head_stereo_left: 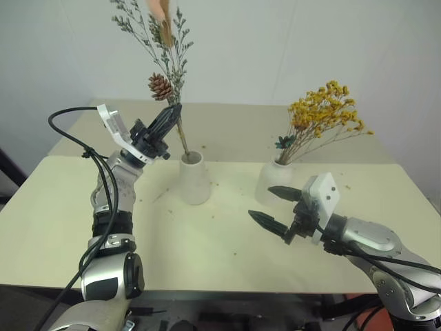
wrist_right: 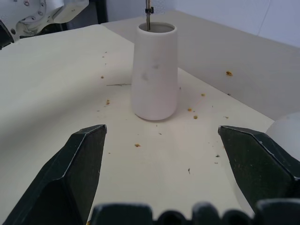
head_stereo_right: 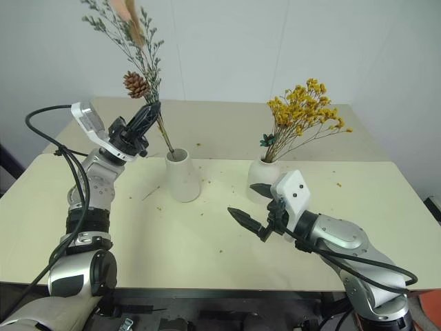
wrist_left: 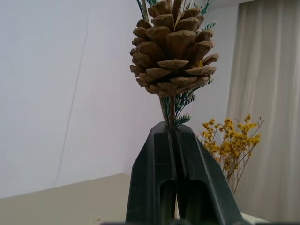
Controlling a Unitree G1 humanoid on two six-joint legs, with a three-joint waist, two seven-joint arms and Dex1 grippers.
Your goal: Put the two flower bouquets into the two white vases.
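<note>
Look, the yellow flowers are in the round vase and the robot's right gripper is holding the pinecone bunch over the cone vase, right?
Not quite. The left gripper holds the pinecone bunch, stems in the cone vase; the left eye view shows it. The right gripper is open, holding nothing. The yellow flowers are in the round vase.

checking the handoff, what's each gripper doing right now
left gripper: shut on the stems of the grey-green bouquet, whose stem ends sit in the tapered white vase.
right gripper: open, holding nothing.
</note>
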